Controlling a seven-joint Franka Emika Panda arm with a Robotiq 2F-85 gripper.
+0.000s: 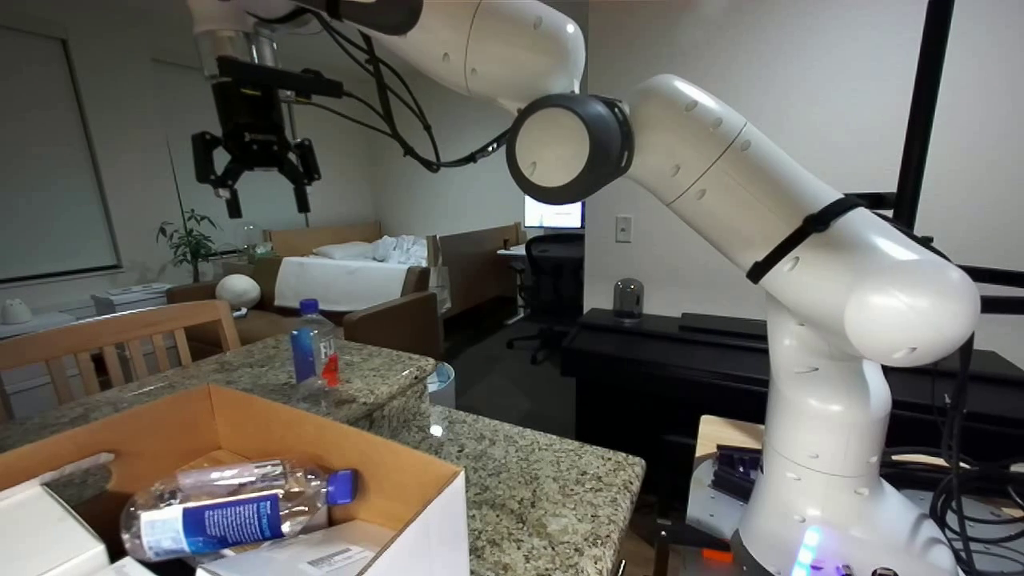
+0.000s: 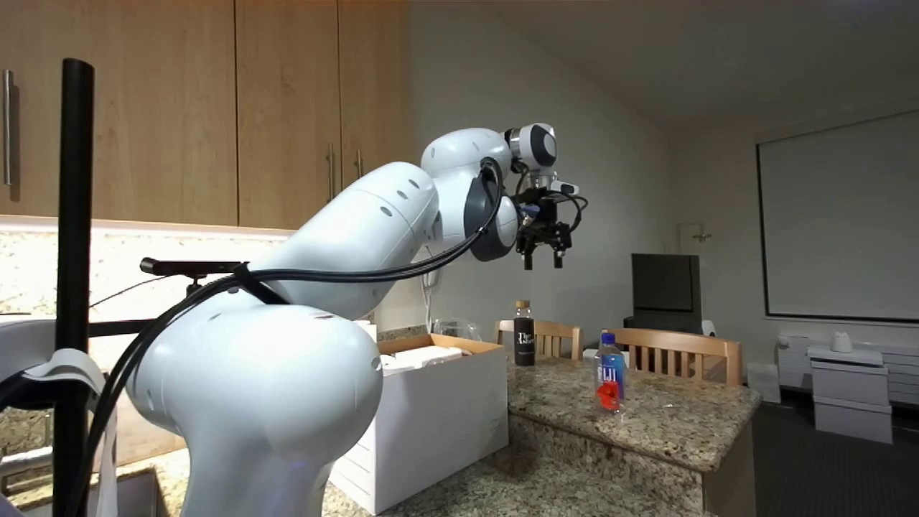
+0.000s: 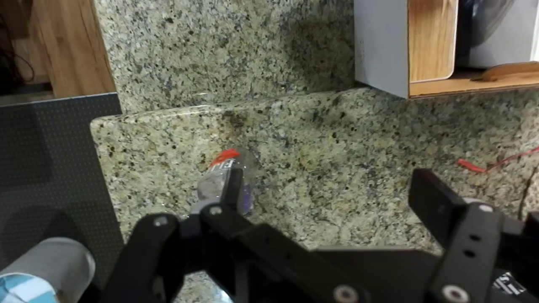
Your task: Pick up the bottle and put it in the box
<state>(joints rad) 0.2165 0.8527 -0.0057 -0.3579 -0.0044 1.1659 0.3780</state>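
The bottle [image 1: 314, 352] is clear, with a blue and red label and a blue cap. It stands upright on the raised granite counter in both exterior views [image 2: 609, 370]. The wrist view shows it [image 3: 214, 185] from above, partly hidden behind the left finger. The box [image 1: 336, 428] is brown inside and white outside, and stands open on the lower counter beside the raised part; it also shows in the other views [image 2: 438, 409] [image 3: 381, 46]. My gripper [image 1: 268, 205] is open and empty, high above the counter, well above the bottle [image 2: 543, 260] [image 3: 328, 181].
Inside the box lie another labelled bottle [image 1: 236, 516] and white cartons [image 1: 44, 528]. A dark bottle with a wooden cap [image 2: 525, 341] stands on the raised counter near the box. Wooden chairs [image 2: 675, 352] stand behind. A red string [image 3: 471, 166] lies on the counter.
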